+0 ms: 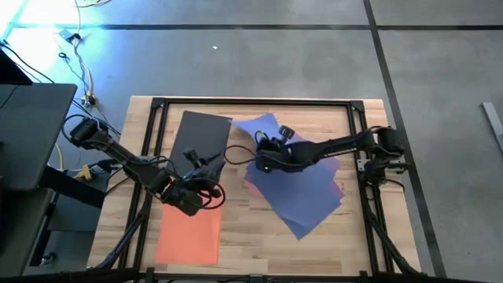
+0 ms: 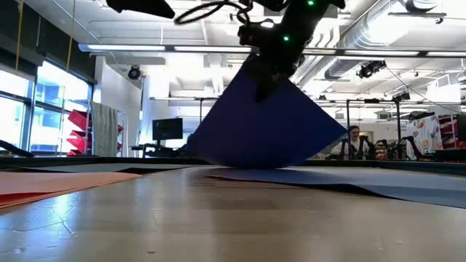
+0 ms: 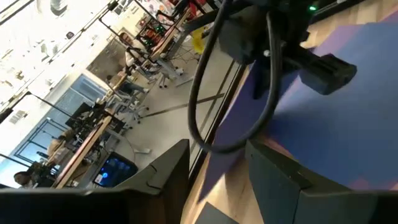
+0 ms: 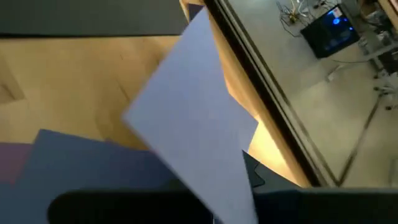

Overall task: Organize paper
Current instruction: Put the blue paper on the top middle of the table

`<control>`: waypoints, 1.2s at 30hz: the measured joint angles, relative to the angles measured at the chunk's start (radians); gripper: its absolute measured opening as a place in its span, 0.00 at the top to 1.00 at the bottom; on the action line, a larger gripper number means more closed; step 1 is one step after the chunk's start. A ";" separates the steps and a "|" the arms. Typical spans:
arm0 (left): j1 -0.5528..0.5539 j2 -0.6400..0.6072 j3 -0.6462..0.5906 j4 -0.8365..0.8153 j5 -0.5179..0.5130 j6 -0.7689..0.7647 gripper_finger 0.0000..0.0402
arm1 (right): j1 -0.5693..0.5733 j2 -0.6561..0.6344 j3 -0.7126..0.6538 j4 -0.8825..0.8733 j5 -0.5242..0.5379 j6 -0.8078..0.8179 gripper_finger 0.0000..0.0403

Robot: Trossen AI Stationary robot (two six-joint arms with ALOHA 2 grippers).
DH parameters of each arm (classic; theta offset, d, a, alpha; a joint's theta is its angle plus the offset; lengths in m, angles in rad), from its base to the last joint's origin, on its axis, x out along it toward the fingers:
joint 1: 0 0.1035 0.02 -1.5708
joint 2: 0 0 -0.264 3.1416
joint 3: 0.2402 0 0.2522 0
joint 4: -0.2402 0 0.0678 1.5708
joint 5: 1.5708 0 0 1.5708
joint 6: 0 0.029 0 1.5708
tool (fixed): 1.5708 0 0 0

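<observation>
High view, straight down: wooden worktop point(image 1: 259, 236) ringed by a dark metal frame point(image 1: 255, 101). Dark grey sheet point(image 1: 200, 141) flat at the far left-centre, its far edge close to the frame bar. Orange sheet point(image 1: 189, 234) flat at the near left, near edge just short of the worktop's front edge. Blue sheet point(image 1: 302, 185) right of centre, skewed to the worktop edges, with pink slivers point(image 1: 339, 189) poking out along its right side. Paler purple-blue sheet point(image 1: 263, 130) lifted at one corner by the right hand point(image 1: 267, 153), shut on that sheet; seen tilted up off the surface in the low view point(image 2: 266, 127). Left hand point(image 1: 206, 179) between the grey and orange sheets, fingers point(image 3: 168, 177) spread apart, holding nothing. Bare wood in the middle strip between the orange and blue sheets, and along the near right edge.
</observation>
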 joint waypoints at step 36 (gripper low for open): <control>0.614 0.003 -0.448 0.018 0.950 -0.716 1.00 | 0.063 0.397 0.318 -0.313 -0.174 -0.029 1.00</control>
